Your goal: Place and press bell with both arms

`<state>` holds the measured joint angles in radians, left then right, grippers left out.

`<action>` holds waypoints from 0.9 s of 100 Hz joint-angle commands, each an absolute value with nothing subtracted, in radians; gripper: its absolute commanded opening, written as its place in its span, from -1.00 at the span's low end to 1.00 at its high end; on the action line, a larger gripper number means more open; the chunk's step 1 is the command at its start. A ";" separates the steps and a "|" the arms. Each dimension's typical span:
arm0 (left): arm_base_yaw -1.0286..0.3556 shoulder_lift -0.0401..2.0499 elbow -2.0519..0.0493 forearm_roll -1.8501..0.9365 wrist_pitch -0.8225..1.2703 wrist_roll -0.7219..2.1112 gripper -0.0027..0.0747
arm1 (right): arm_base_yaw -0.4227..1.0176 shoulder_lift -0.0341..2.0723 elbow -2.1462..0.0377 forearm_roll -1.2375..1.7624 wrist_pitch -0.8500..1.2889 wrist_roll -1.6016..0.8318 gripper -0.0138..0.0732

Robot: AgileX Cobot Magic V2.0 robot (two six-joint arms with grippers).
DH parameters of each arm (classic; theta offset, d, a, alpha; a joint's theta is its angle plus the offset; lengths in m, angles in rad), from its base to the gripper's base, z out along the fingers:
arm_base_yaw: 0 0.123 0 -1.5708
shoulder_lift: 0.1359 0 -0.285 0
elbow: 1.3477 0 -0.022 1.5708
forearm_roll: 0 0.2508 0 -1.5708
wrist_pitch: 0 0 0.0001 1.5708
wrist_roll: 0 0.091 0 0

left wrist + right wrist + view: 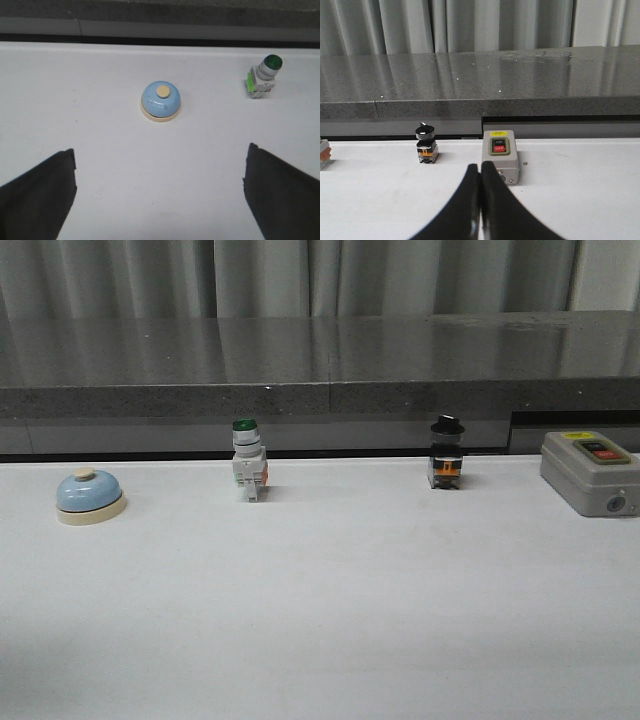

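The bell, a light-blue dome on a cream base with a cream button, stands at the far left of the white table. It also shows in the left wrist view, ahead of my left gripper, which is open wide and empty, its black fingers apart and short of the bell. My right gripper is shut with nothing between its tips, hovering in front of the grey box. Neither arm shows in the front view.
A green-capped white switch stands at the back, left of centre, and also shows in the left wrist view. A black-knobbed switch and a grey box with buttons stand at the back right. A dark stone ledge runs behind the table.
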<state>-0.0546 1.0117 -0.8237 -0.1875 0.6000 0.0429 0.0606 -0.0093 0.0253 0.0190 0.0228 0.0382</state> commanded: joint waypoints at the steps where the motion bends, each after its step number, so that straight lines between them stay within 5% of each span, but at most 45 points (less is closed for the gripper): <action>1: -0.093 1.081 -0.884 -0.212 0.503 0.057 0.71 | 0.054 -0.025 0.012 0.023 -0.061 0.027 -0.82; 90: -0.132 1.772 -1.297 -0.210 0.460 0.094 0.69 | 0.054 -0.025 0.012 0.023 -0.061 0.027 -0.82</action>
